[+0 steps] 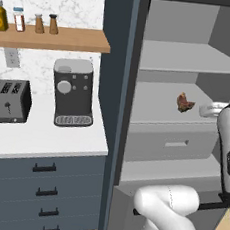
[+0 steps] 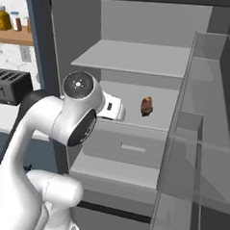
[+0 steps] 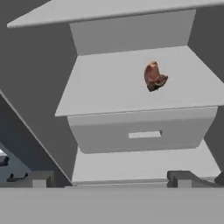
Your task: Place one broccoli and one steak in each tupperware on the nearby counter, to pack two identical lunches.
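A brown-red steak (image 1: 184,102) (image 2: 146,106) (image 3: 154,76) lies alone on the middle shelf of the open fridge. My gripper (image 3: 111,179) is open, its two dark fingertips (image 3: 41,179) spread wide with nothing between them. It hangs in front of the fridge, short of the shelf and about level with the steak, pointing into it. The white hand (image 2: 112,108) sits left of the steak. The white counter (image 1: 39,136) over dark blue-grey drawers lies left of the fridge. Broccoli and tupperware are out of view.
A toaster (image 1: 7,100) and a coffee machine (image 1: 72,92) stand on the counter under a wooden shelf (image 1: 54,38) holding bottles. The fridge door (image 2: 202,141) stands open on the right. A grey drawer (image 3: 142,133) sits under the steak's shelf.
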Controlling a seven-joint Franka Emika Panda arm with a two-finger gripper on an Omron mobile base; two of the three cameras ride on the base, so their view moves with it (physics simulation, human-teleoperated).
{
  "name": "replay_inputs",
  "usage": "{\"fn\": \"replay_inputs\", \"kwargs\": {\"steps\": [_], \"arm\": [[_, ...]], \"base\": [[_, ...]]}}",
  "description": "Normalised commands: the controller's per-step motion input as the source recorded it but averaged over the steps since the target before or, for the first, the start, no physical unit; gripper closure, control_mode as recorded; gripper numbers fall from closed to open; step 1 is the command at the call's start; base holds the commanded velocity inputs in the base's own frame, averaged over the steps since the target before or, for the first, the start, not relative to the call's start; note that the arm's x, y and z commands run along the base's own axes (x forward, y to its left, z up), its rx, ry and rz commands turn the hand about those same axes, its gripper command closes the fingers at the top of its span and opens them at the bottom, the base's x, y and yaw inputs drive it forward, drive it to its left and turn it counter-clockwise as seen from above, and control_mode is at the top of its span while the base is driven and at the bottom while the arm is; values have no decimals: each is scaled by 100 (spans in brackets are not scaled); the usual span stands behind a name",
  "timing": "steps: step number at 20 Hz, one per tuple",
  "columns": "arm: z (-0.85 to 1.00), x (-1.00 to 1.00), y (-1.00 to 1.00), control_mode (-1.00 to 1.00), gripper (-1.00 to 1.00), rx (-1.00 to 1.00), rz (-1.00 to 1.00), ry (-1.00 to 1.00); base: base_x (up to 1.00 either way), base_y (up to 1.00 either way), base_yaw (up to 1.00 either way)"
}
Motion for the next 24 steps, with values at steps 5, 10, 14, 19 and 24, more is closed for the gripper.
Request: {"fn": "replay_inputs", "kwargs": {"steps": [5, 10, 14, 19, 24], "arm": [[-40, 75, -29, -100, -100, -2, 2, -1], [-1, 60, -43, -100, -100, 0, 1, 0], [0, 44, -28, -100, -100, -7, 0, 0], [-5, 40, -20, -100, -100, -6, -1, 0], [-21, 50, -18, -100, -100, 0, 0, 0]], "base": [[0, 0, 0], [0, 0, 0], [0, 0, 0], [0, 0, 0], [0, 0, 0]]}}
